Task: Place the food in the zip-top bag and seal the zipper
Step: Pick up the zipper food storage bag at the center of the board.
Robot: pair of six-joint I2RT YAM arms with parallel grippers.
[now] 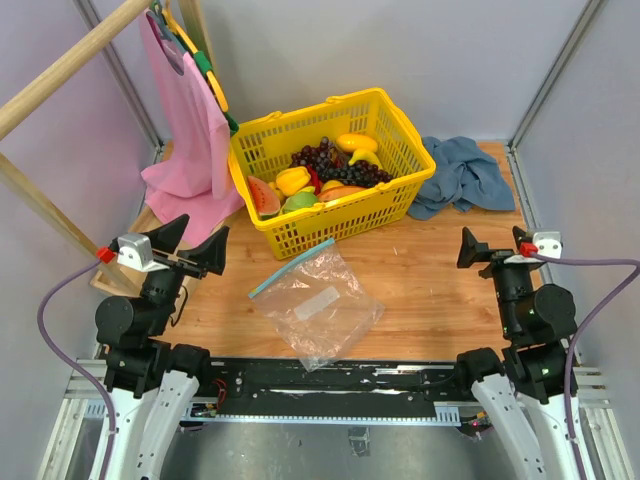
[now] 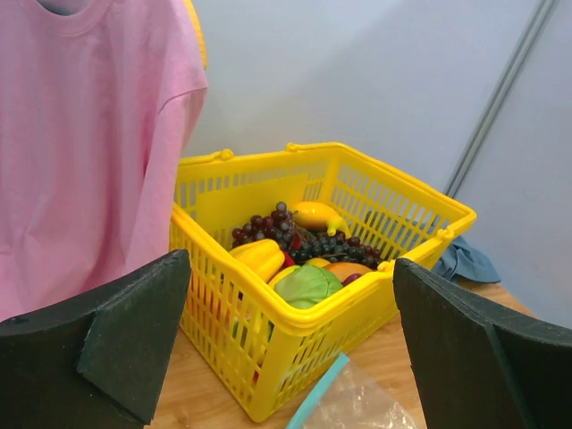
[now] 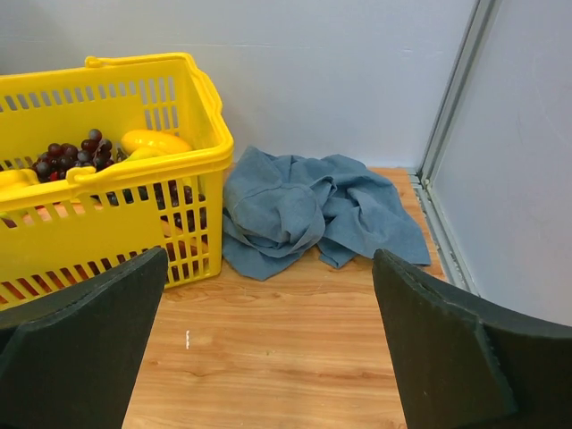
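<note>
Between the two arm bases, on the wooden desk (image 1: 430,300), the zip-top bag (image 1: 318,305) lies flat and empty. Its zipper (image 1: 290,268) is turned toward the yellow basket (image 1: 335,225) just behind it, where all the food (image 1: 325,175) is heaped. The left end effector (image 1: 192,243) and the right end effector (image 1: 497,247) both hover with jaws spread wide, holding nothing, each well apart from bag and basket. The likeliest trouble is the bag itself: thin, crinkly film with no weight inside may slide or bunch up when a fruit is pushed at its mouth, unless one arm pins or lifts an edge. Smooth, round fruit could also squirt out of a pinch and roll off across the desk. The basket's tall lattice walls may catch a finger reaching in at a slant. Whether the zipper is already parted or pressed closed cannot be made out from above. The left wrist view catches only one corner of the bag, and the right wrist view misses it altogether. Fruit lower in the heap is hidden under grapes and the pieces on top.
</note>
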